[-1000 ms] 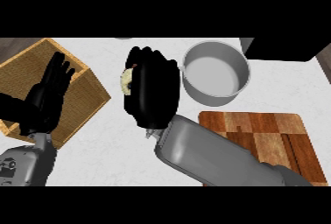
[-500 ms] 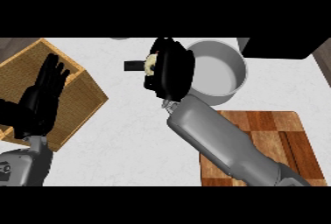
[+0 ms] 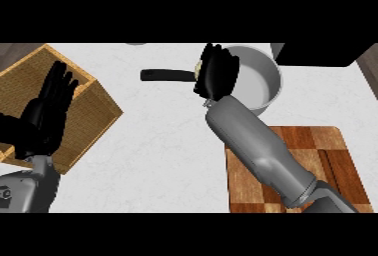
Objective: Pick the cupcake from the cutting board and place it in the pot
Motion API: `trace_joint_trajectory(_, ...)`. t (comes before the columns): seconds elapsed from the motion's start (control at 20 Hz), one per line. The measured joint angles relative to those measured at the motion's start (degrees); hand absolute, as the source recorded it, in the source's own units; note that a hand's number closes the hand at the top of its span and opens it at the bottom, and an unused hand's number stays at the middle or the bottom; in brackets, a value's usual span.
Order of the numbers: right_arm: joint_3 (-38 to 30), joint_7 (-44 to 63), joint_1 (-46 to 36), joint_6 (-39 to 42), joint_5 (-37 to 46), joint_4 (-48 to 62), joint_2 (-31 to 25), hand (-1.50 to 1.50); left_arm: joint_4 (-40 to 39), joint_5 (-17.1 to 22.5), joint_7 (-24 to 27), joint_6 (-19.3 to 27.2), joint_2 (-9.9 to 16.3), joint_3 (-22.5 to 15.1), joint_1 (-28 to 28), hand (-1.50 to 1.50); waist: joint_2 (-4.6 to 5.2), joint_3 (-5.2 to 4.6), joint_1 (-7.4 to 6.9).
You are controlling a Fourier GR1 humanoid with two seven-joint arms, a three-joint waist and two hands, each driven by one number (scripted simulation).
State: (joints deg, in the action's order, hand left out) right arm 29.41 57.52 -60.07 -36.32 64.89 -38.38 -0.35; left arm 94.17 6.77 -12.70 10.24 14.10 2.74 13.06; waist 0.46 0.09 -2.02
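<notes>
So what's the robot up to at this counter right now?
It is moving a cupcake into the grey pot. The right hand is curled round the cupcake, which barely peeks out, and sits over the pot's left rim by its black handle. The cutting board it came from lies nearer the robot, partly under the forearm. The left hand rests open over a wooden box.

The pot looks smooth grey metal, the cutting board glossy checkered wood, the counter matt white.
</notes>
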Motion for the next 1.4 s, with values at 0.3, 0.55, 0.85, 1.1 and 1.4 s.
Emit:
trace_joint_trajectory(0.3,-5.8,-5.0,0.8,-4.0,-8.1,6.3,0.2,-1.50,-0.8,0.0,0.7,-0.8,-0.1,0.2,0.7,0.00,0.24,0.11,-0.51)
trace_joint_trajectory(0.55,-10.6,-15.2,2.4,-6.6,-19.1,7.2,0.4,-1.50,-0.6,-0.2,-0.2,-0.8,-0.5,-0.3,1.5,0.00,0.56,0.10,-1.26)
trace_joint_trajectory(0.85,-15.6,-30.3,4.7,-11.7,-31.7,2.9,0.3,-1.50,-1.1,-0.2,-0.2,-1.0,-0.6,-0.3,2.3,0.00,0.93,0.18,-2.00)
trace_joint_trajectory(1.1,-20.4,-43.3,7.6,-14.6,-42.0,-1.7,0.3,-1.50,-0.8,-0.4,0.0,-1.0,-0.6,0.0,1.4,0.00,0.63,0.19,-1.20)
trace_joint_trajectory(1.4,-25.9,-56.9,13.6,-11.7,-51.6,-6.6,0.3,-1.50,-0.6,-0.6,0.7,-0.8,-0.6,1.3,-0.1,0.00,-0.09,0.16,0.68)
